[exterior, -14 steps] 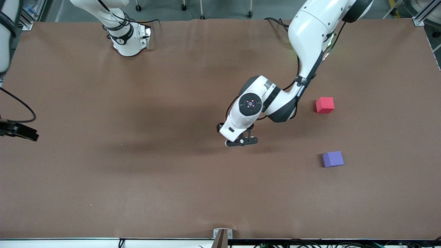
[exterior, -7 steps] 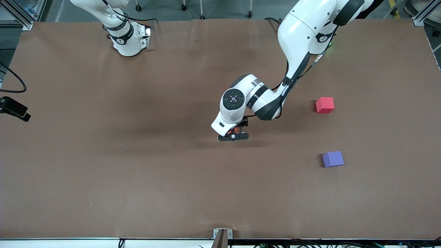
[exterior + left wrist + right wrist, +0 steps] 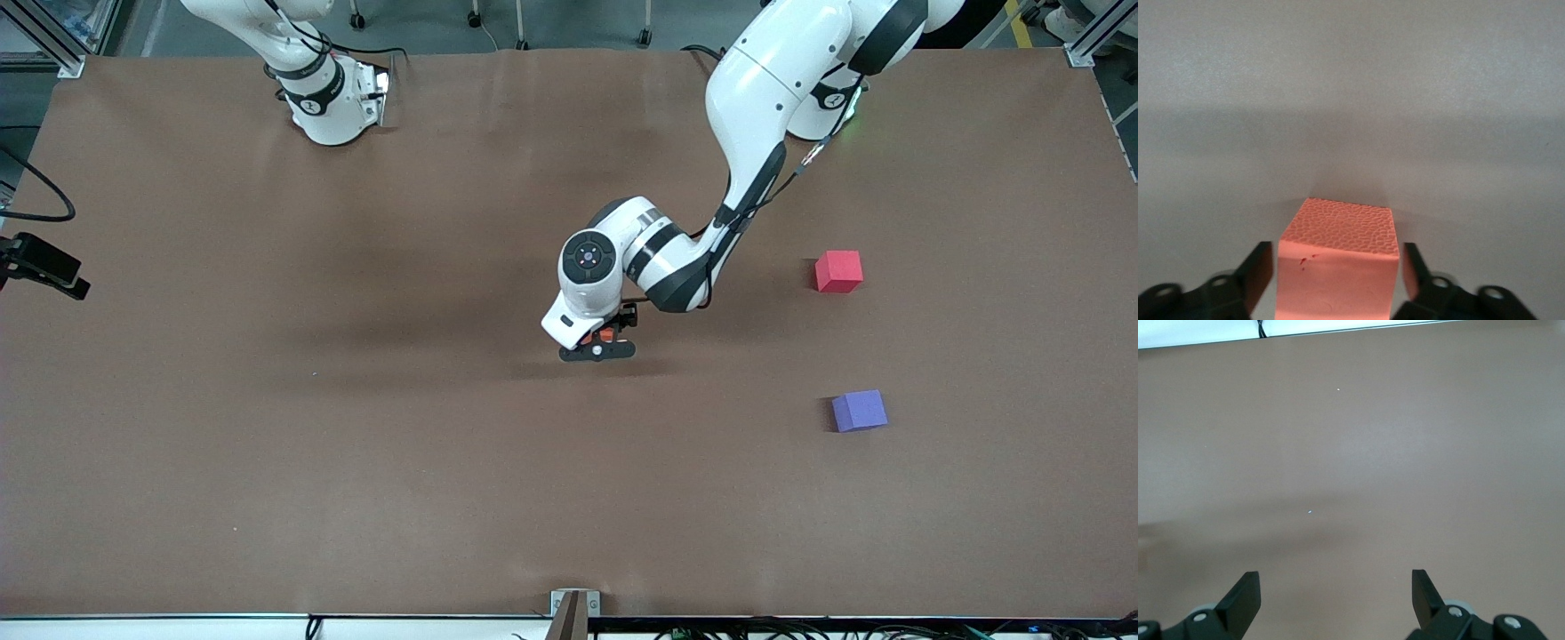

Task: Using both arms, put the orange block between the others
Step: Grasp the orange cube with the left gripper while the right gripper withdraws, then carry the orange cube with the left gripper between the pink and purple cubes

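Orange block [image 3: 1338, 260] sits on the surface [image 3: 356, 444] near the middle, between the fingers [image 3: 1258, 270] of our left pincer [image 3: 597, 348] — a narrow gap shows on each side, so no grip yet. We see the red cube [image 3: 838, 270] and purple cube [image 3: 859, 410] toward the left arm's end, purple at six o'clock of red. Our right pincer [image 3: 1336, 600] waits at the surface's edge — spread wide, holding nothing.
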Motion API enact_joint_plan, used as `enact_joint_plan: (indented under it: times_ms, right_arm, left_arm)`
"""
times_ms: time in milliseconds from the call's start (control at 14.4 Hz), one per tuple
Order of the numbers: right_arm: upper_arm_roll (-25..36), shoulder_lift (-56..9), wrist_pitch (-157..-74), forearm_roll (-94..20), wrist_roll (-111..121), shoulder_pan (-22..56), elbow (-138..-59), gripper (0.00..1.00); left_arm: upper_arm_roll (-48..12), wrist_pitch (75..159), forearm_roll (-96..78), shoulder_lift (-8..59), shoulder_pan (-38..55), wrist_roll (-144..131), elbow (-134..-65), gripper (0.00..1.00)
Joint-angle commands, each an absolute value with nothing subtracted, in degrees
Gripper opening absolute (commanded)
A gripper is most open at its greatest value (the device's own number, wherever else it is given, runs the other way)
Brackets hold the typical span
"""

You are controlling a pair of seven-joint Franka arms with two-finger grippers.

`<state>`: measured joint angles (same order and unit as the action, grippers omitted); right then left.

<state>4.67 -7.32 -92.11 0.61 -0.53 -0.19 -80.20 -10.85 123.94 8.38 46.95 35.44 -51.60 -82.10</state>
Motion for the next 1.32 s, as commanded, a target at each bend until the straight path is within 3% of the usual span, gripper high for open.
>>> enact_joint_plan:
  times_ms: [0,208,485,1246]
  right_arm:
    - [4.31,-5.36,-92.72,-0.18,1.05,-0.18,-83.49,1.0]
    - [4.39,-4.66,-93.43,-0.09,1.76,-0.26,-85.6,1.0]
    - [4.13,-1.67,-98.26,0.62,1.67,0.0,-90.61,1.0]
    - [4.04,-2.46,-97.47,-0.09,1.32,0.26,-88.68,1.0]
  left_arm:
    - [-10.28,123.84,9.58,47.28,36.12,-54.57,-81.04,0.31]
    - [-10.28,123.84,9.58,46.5,35.34,-55.2,-80.86,0.22]
    - [-10.28,120.78,9.75,42.9,30.87,-54.85,-81.12,0.22]
    - [-11.6,103.98,6.94,26.37,7.58,-33.25,-88.06,0.22]
